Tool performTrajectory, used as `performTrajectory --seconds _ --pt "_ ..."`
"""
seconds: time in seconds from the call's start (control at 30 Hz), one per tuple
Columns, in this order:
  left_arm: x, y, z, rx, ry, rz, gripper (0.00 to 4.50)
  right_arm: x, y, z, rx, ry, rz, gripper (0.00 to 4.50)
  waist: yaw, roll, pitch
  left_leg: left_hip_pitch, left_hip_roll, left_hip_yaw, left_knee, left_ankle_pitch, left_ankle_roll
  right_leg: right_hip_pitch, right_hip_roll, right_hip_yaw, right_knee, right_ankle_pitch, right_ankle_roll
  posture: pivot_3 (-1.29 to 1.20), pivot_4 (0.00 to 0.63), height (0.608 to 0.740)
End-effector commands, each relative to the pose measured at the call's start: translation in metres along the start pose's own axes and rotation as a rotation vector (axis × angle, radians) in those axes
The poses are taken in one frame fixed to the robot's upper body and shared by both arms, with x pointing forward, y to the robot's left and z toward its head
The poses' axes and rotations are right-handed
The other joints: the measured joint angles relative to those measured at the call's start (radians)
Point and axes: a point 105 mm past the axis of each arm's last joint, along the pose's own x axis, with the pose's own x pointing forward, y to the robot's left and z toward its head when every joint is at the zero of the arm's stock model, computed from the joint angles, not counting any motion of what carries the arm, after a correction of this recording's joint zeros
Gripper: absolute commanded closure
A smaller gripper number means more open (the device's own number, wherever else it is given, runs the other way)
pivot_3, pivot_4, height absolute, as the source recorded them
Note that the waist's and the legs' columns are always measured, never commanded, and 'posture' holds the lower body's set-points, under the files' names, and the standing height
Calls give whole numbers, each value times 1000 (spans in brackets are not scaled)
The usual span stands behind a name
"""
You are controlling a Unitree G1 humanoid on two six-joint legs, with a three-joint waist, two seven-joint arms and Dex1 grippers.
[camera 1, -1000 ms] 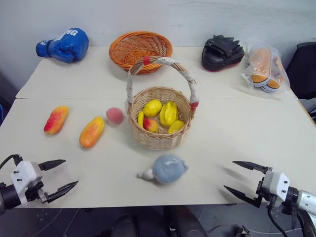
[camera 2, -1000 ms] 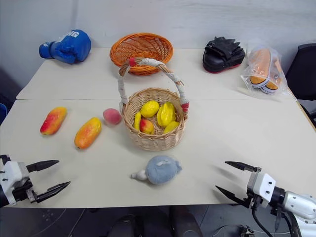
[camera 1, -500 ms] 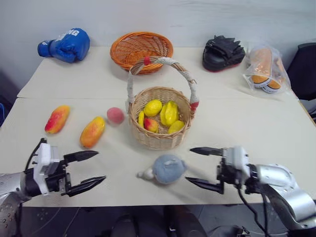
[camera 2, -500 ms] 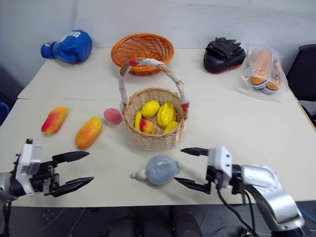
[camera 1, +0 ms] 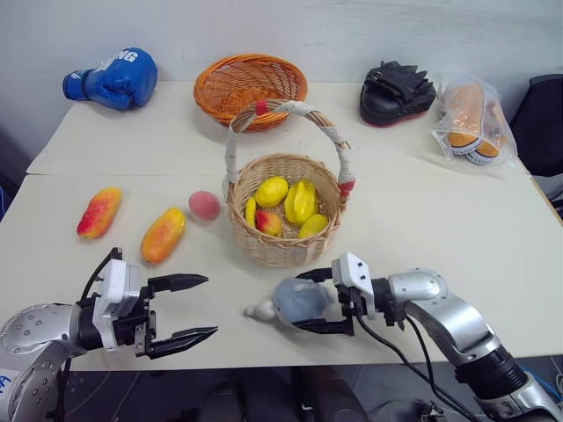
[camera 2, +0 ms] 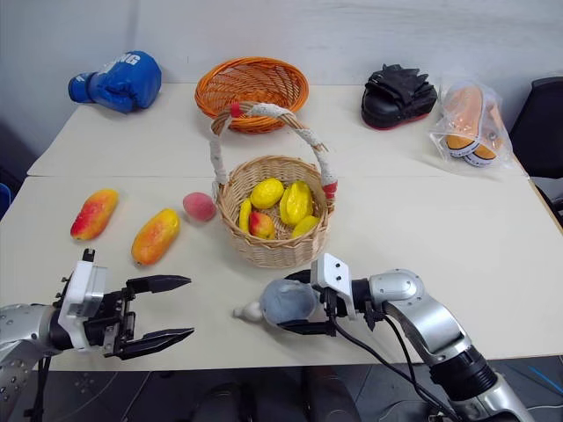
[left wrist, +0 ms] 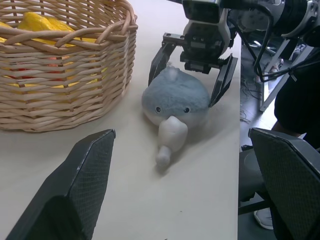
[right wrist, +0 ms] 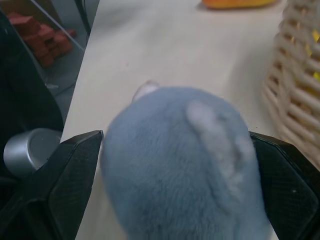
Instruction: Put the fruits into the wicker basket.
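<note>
Left eye view: the wicker basket (camera 1: 283,220) stands mid-desk, its white-wrapped handle with red ends arching over yellow fruit already inside. At its 9 o'clock, just beside the wall, lies the small pink peach (camera 1: 204,206); farther out the same way lie the two mangoes, one orange-yellow (camera 1: 164,235), one redder (camera 1: 99,212), well apart from the basket. At the basket's 6 o'clock the grey-blue plush toy (camera 1: 299,300) rests on the desk (camera 1: 440,229), with the right end effector (camera 1: 318,301) around it, fingers wide apart on either side of the plush; whether they touch it I cannot tell. The left end effector (camera 1: 192,308) hangs at the basket's 7 o'clock near the desk's front edge, fingers spread and holding nothing. At 12 o'clock sits an orange woven bowl (camera 1: 251,88); at 10 o'clock a blue boxing glove (camera 1: 114,81) with white lettering, of which "NG" can be read; at 1 o'clock a black pad (camera 1: 396,92); at 2 o'clock a clear bag (camera 1: 469,119) with orange contents.
</note>
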Motion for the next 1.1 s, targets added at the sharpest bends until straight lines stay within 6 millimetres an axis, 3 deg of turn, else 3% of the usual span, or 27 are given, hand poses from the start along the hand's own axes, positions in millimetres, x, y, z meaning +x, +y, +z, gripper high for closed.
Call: performTrajectory --seconds 0.03,0.17,0.37,0.47,0.63,0.77,0.9,1.0,1.1 --pt "6 -4 5 13 -24 -28 0 -3 3 12 26 -74 24 610 0 0 0 0 0 0 0 0 0 0 0 0 0 0 0 0 150 740" --pt "7 -1 4 19 -16 -51 0 -14 11 11 22 -80 23 1961 2 0 0 -1 0 0 0 0 0 0 0 0 0 0 0 0 150 740" --pt "19 8 8 39 -33 -107 0 -62 21 18 86 -141 -181 3723 19 0 0 -4 -1 -2 2 0 0 -1 0 -1 -1 0 2 0 150 740" --pt "23 11 11 46 -47 -124 0 -95 21 21 126 -150 -349 3723 23 1 0 -3 -1 -1 2 0 0 -1 0 0 0 0 2 0 150 740" --pt "33 15 16 50 -85 -146 0 -218 -14 2 82 -64 -886 3723 26 0 0 -3 -2 -1 2 0 2 1 0 0 -2 2 5 0 150 740" --pt "38 15 20 62 -103 -154 0 -286 -40 -14 88 -139 -1180 3723 18 0 0 -2 -3 0 3 1 4 2 0 2 -4 4 6 0 150 740" --pt "37 18 23 66 -119 -128 0 -313 -65 -49 86 29 -1304 3723 7 6 3 -2 -3 0 2 2 3 2 1 3 -3 3 6 0 150 740" --pt "35 21 26 74 -127 -99 0 -324 -76 -59 106 16 -1381 3723 -1 9 5 -2 -3 1 2 3 2 1 1 3 -3 3 6 0 150 740" --pt "34 23 28 78 -134 -81 0 -325 -78 -64 86 51 -1380 3059 -3 11 5 -3 -3 1 2 4 2 0 1 4 -3 3 7 0 150 740"
